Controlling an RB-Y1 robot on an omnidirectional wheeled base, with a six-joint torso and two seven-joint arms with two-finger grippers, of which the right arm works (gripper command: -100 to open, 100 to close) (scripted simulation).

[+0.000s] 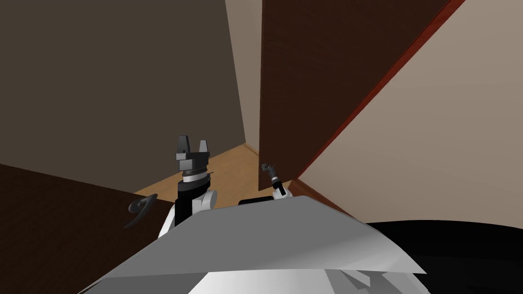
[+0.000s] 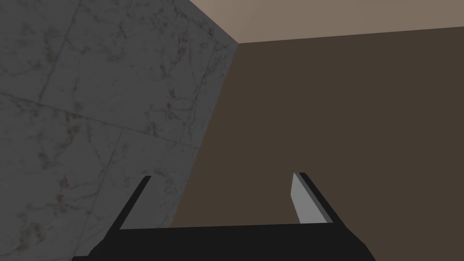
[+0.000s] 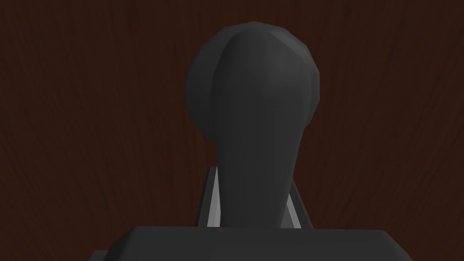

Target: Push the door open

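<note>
Site condition as observed.

1. A pale wall takes up the robot's right side. A dark grey-brown wall takes up its left.
2. The door, dark brown with a wood grain, stands ahead of the robot and slightly to its right. A red-brown trim runs along the edge where the door meets the pale wall. A narrow strip of pale wall shows at the door's other edge.
3. A dark brown panel stands low on the robot's left. It carries a curved dark lever.
4. A black area lies low on the right, beyond the pale wall.
5. A light wooden floor shows between the panel and the door.
6. The left gripper is raised in front of the chest, well apart from the door. Its fingers are spread and hold nothing.
7. The right gripper is at the door's face. Its two fingers press the sides of the handle, pinching it.
8. The handle is a dark lever with a round dark plate behind it, mounted on the door. In the head view it sits near the door's lower left edge.
</note>
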